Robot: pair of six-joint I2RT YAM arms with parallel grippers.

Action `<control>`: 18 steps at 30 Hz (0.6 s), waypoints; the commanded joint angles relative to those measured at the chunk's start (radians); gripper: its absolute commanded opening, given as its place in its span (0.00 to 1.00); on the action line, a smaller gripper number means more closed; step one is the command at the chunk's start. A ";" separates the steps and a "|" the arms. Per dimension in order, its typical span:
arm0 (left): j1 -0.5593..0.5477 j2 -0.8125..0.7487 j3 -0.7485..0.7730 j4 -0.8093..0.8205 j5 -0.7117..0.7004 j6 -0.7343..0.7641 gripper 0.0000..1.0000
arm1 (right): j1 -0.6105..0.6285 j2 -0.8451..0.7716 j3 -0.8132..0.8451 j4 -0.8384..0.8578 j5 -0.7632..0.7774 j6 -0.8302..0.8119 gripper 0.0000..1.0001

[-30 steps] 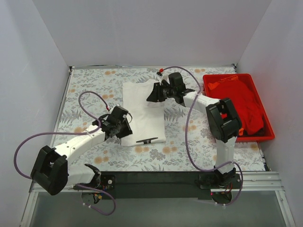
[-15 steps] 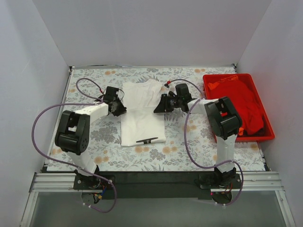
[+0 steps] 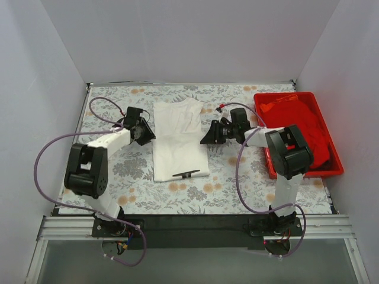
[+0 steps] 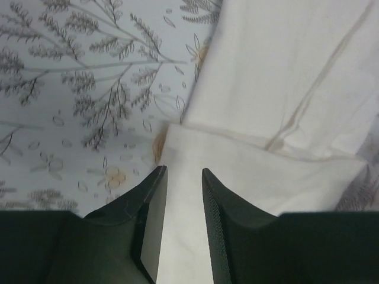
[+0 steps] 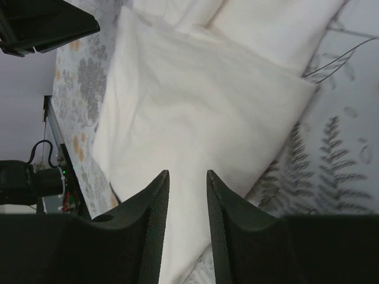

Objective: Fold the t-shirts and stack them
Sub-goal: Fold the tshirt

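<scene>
Centrally, the white shirt lies partly folded on the tablecloth, a long strip running away from the arms. At its left edge sits the left gripper, jaws a narrow slot apart over the cloth, with nothing visibly pinched. Just beside the right edge, the right gripper has its jaws likewise slightly parted and holds nothing. Well apart, the red shirt lies heaped in the tray.

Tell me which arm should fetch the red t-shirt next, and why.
Right. The right gripper lies between the white t-shirt and the red tray holding the red t-shirt; the left gripper is beyond the white one.
</scene>
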 commanded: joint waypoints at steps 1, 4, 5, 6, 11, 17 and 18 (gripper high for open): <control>-0.023 -0.261 -0.102 -0.082 0.058 0.017 0.30 | 0.034 -0.184 -0.102 0.023 -0.078 0.028 0.39; -0.071 -0.415 -0.246 -0.088 0.119 -0.021 0.30 | 0.115 -0.270 -0.189 0.026 -0.102 0.036 0.42; -0.084 -0.441 -0.288 -0.088 0.133 -0.056 0.30 | 0.137 -0.284 -0.211 0.027 -0.099 0.039 0.43; -0.112 -0.472 -0.325 -0.084 0.150 -0.073 0.30 | 0.154 -0.296 -0.228 0.027 -0.095 0.039 0.43; -0.158 -0.541 -0.573 0.014 0.198 -0.196 0.24 | 0.197 -0.267 -0.360 0.131 -0.053 0.083 0.43; -0.158 -0.529 -0.680 0.065 0.147 -0.316 0.11 | 0.139 -0.118 -0.457 0.194 -0.052 0.079 0.41; -0.158 -0.544 -0.695 0.063 0.147 -0.326 0.11 | 0.130 -0.109 -0.478 0.199 -0.055 0.078 0.41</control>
